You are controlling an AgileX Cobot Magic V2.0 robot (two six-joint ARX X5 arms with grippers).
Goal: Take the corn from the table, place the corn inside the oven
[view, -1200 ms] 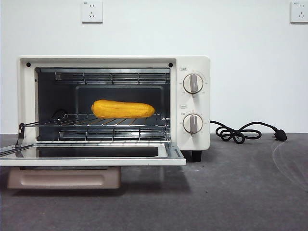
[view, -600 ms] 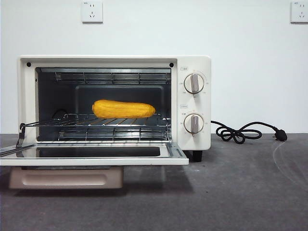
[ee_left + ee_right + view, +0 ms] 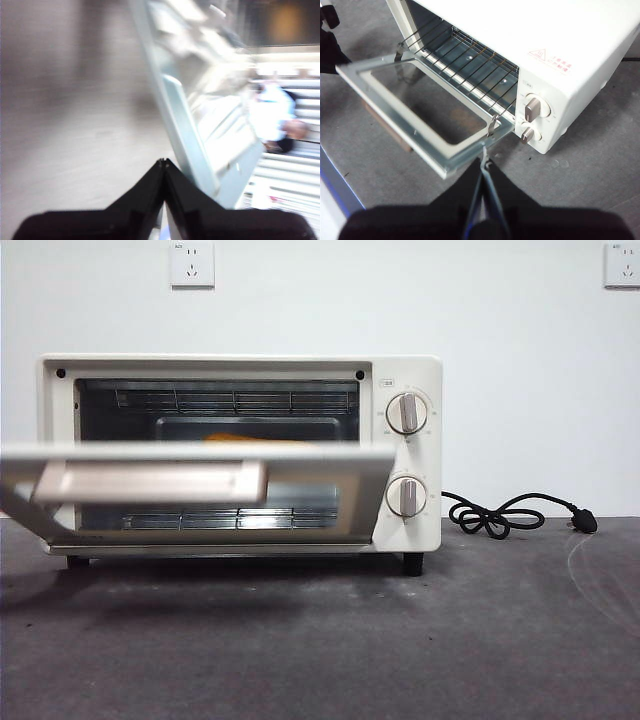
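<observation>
Cream boxy oven (image 3: 405, 370) on rough, mottled grey table (image 3: 480, 640). Glass door (image 3: 200, 485) half raised, blurred, beige bar handle (image 3: 150, 481) facing out. Corn (image 3: 255, 438) inside oven: only thin yellow-orange sliver visible above door's upper edge, below it chrome wire rack (image 3: 470, 65). Left gripper (image 3: 164, 162) just beside door's pale edge, black jaws pressed together, empty. Right gripper (image 3: 484, 162) above door's corner, jaws together, empty. Black cord (image 3: 510, 514) coiled beside oven.
</observation>
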